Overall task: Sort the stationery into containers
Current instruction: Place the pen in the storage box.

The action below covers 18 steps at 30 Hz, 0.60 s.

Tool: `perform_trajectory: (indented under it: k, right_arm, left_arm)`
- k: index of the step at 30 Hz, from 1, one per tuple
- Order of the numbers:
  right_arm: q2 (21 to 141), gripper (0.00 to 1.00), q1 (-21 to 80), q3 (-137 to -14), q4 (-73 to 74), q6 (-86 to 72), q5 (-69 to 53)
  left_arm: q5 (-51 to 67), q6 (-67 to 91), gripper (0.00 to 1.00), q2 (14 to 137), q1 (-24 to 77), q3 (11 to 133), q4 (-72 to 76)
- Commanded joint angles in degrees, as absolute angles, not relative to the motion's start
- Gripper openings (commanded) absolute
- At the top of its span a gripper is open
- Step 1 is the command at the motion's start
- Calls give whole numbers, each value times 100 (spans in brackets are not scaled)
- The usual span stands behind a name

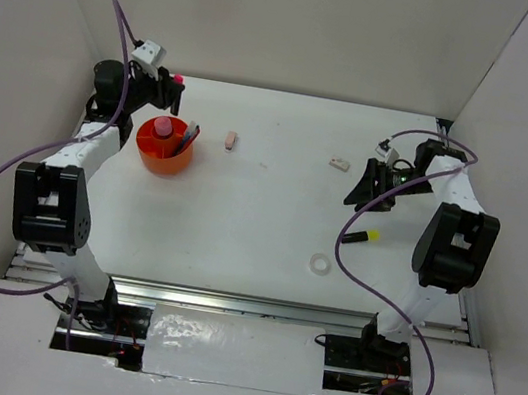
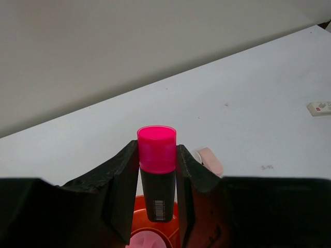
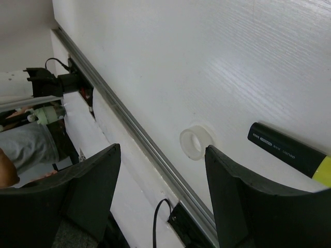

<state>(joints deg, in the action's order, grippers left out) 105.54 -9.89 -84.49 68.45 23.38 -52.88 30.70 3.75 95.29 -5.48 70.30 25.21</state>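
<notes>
My left gripper point(image 1: 174, 87) is shut on a pink highlighter point(image 2: 156, 170) with a black barrel, held upright just above the back rim of the round orange tub point(image 1: 164, 145). The tub point(image 2: 155, 219) holds a pink-capped glue stick point(image 1: 162, 127) and pens point(image 1: 189, 137). My right gripper point(image 1: 365, 186) is open and empty at the right side of the table. A yellow-black highlighter point(image 1: 363, 237) and a clear tape ring point(image 1: 320, 264) lie in front of it; both show in the right wrist view, the ring point(image 3: 196, 141) and the highlighter point(image 3: 290, 153). Two erasers point(image 1: 231, 140) point(image 1: 339, 162) lie mid-table.
White walls close the table on three sides. A metal rail point(image 1: 266, 305) runs along the near edge, with the arm bases and cables below it. The pinkish eraser point(image 2: 209, 159) lies just beyond the tub in the left wrist view.
</notes>
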Motion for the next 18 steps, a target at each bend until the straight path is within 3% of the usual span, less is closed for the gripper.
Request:
perform_trajectory:
  k: [1,12,18]
  right_arm:
    - [10652,72,-958,-8666,6653,2277,-5317]
    - [10696,73,-958,-8631,6618,2276,-5203]
    - [10731,74,-984,-8640,6627,2294,-5177]
  left_arm:
    - [3129,483,0,9685,-554,7084,3498]
    - [3208,554,0,10336,-633,7181,3674]
    - [3278,553,12,10433,-650,7155,3621]
